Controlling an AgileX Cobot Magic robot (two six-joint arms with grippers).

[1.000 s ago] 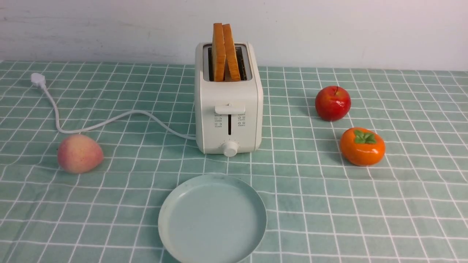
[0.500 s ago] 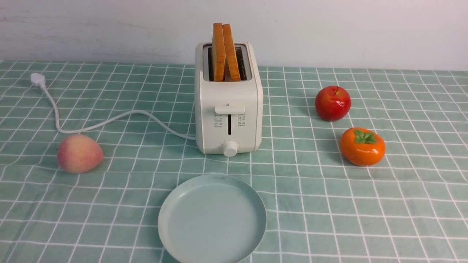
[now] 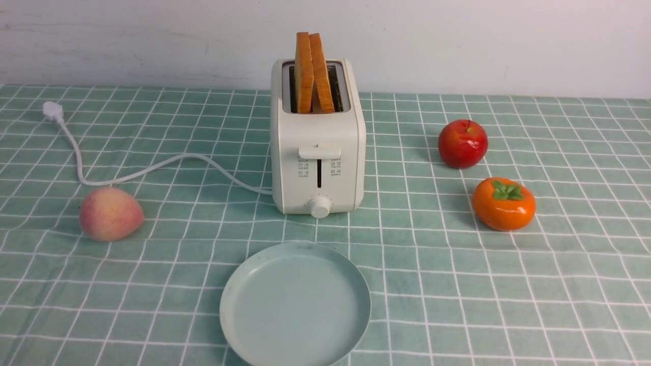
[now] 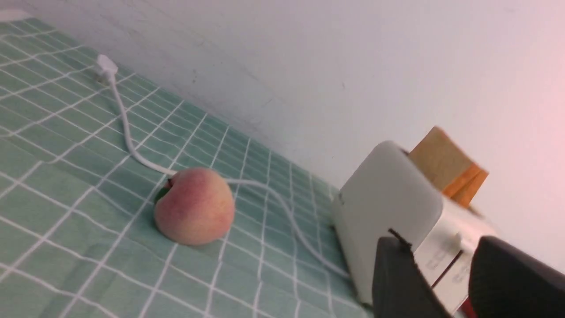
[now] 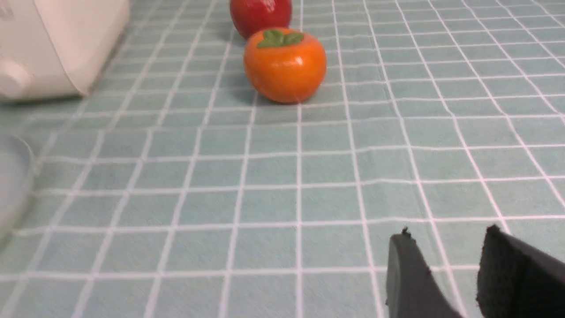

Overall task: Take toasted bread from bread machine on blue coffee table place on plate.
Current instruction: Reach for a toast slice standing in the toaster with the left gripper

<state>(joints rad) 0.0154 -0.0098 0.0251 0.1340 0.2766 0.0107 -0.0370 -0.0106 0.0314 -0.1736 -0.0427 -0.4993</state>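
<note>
Plainly, nothing has shifted over the last second: every object in the front view sits where it sat before, and neither arm shows there.

The toast (image 3: 311, 71), two slices, stands in the slots of the toaster (image 3: 318, 152), the upper halves sticking out and the tops leaning together. The toaster stands upright near the far middle of the table (image 3: 432, 284), its lever and knob facing the robot. The plate (image 3: 295, 310) lies bare, just in front of the toaster, with a strip of cloth between them.

The table wears a pale green cloth with a white grid, slightly rippled, and a plain whitish wall (image 3: 508, 40) rises behind it.

A white cord (image 3: 152, 170) runs from the toaster's left side across the cloth to a plug (image 3: 51, 109) lying loose near the far left. A peach (image 3: 111, 213) rests to the left, near the cord. An apple (image 3: 463, 144) and a persimmon (image 3: 504, 204) sit to the right, close together, well apart from the toaster.

The left gripper (image 4: 439, 251) has its fingers spread with nothing between them, the toaster's side beyond. The right gripper (image 5: 446, 247) is likewise parted and holds nothing, low over the cloth, short of the persimmon.
</note>
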